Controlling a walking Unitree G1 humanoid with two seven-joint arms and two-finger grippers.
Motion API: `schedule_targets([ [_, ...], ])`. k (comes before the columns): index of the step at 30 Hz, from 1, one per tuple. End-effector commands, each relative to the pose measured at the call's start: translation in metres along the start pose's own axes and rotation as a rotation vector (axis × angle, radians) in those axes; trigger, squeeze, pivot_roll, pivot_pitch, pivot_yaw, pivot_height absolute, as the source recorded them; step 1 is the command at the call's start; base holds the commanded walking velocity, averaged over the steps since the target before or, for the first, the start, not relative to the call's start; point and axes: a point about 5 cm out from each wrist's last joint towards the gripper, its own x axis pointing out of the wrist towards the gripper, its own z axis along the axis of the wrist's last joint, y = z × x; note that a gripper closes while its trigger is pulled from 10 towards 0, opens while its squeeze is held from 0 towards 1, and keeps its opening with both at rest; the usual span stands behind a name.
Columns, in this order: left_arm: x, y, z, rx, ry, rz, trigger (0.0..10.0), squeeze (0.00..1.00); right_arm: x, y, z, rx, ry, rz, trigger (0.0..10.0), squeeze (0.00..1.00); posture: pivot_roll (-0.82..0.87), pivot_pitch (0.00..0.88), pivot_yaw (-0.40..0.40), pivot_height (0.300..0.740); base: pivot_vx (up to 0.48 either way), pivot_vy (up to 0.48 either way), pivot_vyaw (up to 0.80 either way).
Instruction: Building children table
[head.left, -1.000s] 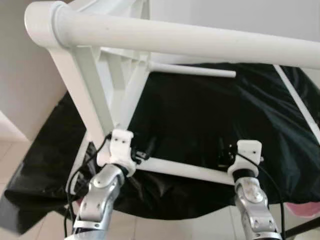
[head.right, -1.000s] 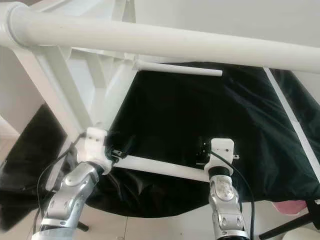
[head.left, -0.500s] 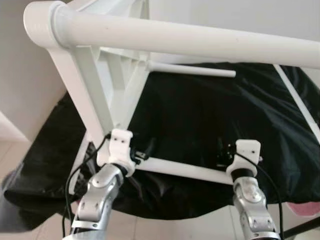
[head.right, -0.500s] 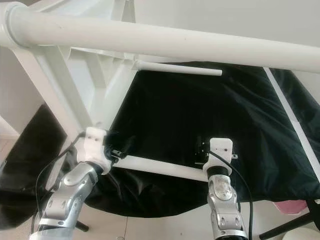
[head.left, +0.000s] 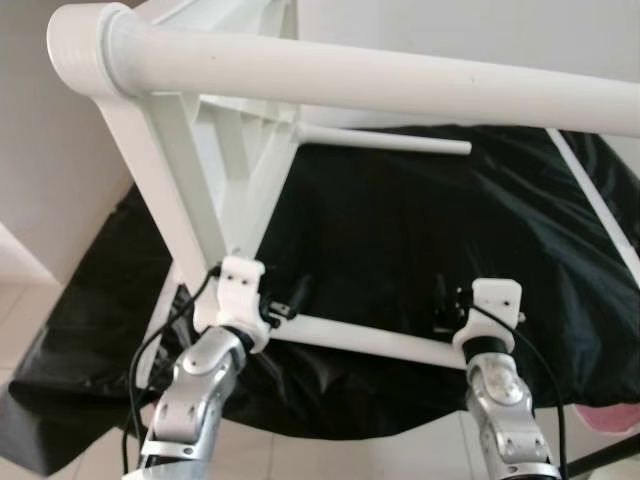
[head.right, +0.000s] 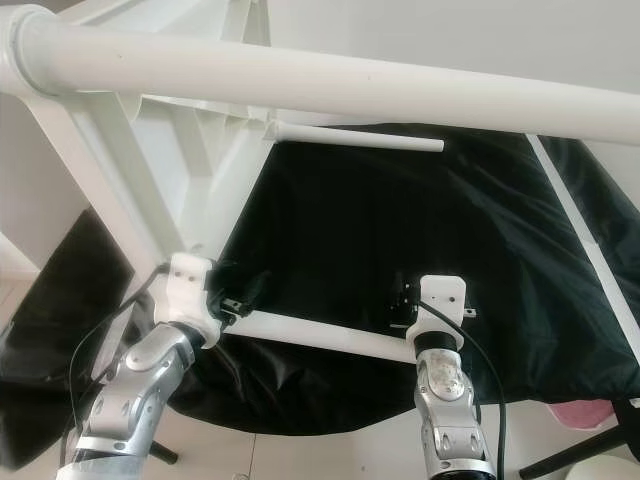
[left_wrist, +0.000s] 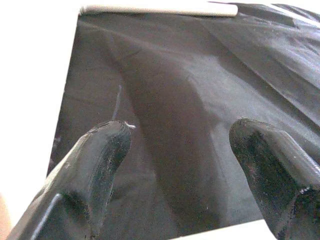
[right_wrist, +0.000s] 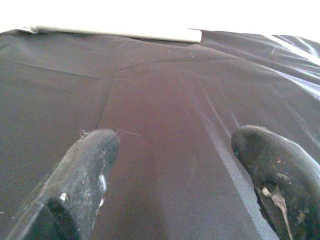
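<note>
Black fingers of the left pincer (left_wrist: 175, 165) and right pincer (right_wrist: 185, 175) are spread wide, poised at the white table frame's (head.left: 350, 85) lower crossbar (head.left: 370, 340) at 6 o'clock. Closed carelessly, the bar could be missed and the frame tipped onto the black sheet (head.left: 430, 230).

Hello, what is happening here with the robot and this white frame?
The robot is assembling a white children's table frame over a black cloth. Both arms reach to the frame's lower white bar: the left gripper near the corner, the right gripper further along. Both grippers' fingers are spread open. A thick white tube crosses close to the camera.
</note>
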Motion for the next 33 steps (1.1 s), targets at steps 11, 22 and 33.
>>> schedule_targets([
  [11,-0.001,-0.003,-0.002,-0.006,0.017,-0.036,10.0,0.00,-0.003,0.003,-0.004,-0.007,0.013,0.008,10.0,0.00,0.02,0.015,0.056,0.740,-0.275,0.000,0.00],
  [22,-0.001,0.000,0.001,-0.004,-0.004,-0.017,10.0,0.00,-0.003,0.003,-0.004,-0.007,0.012,0.010,10.0,0.00,0.03,0.018,0.055,0.740,-0.125,0.000,0.00],
  [33,0.000,0.000,0.009,0.005,-0.044,-0.003,10.0,0.00,0.000,0.000,0.002,-0.030,-0.006,-0.005,10.0,0.00,0.02,0.013,0.045,0.740,0.000,0.000,0.00],
])
